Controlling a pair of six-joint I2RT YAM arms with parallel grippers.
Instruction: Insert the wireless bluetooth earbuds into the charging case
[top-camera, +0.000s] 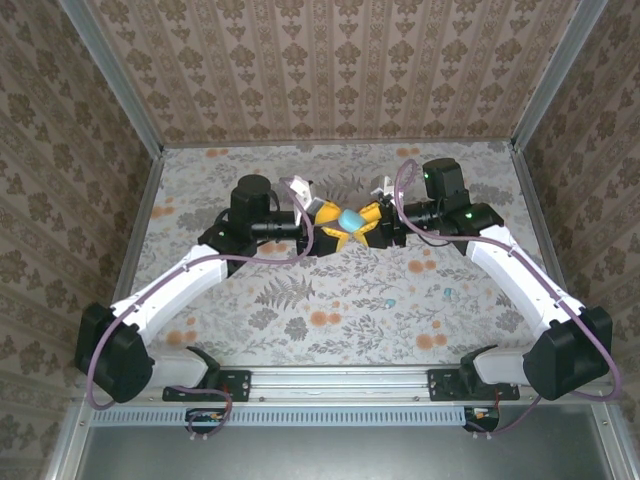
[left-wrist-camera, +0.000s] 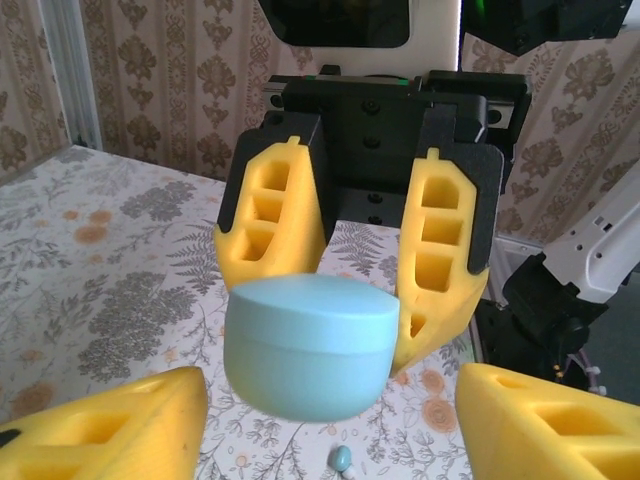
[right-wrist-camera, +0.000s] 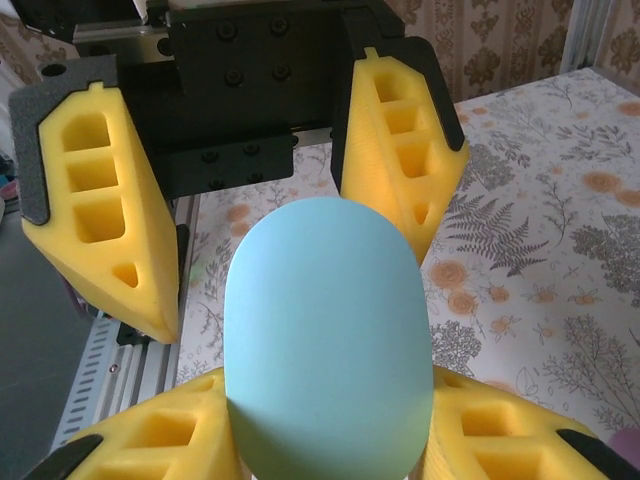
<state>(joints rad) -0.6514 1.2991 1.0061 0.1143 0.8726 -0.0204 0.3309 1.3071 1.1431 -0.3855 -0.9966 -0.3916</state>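
Observation:
A pale blue egg-shaped charging case hangs closed above the middle of the table, where both grippers meet. My right gripper is shut on it, its yellow fingers pressing both sides of the case. My left gripper faces it, open, with its fingers standing apart on either side of the case without touching. One small blue earbud lies on the tabletop below the case, also seen as a blue speck right of centre.
The floral tabletop is walled on three sides by patterned panels. A metal rail carries both arm bases at the near edge. A pink rounded thing peeks in at the corner of the right wrist view.

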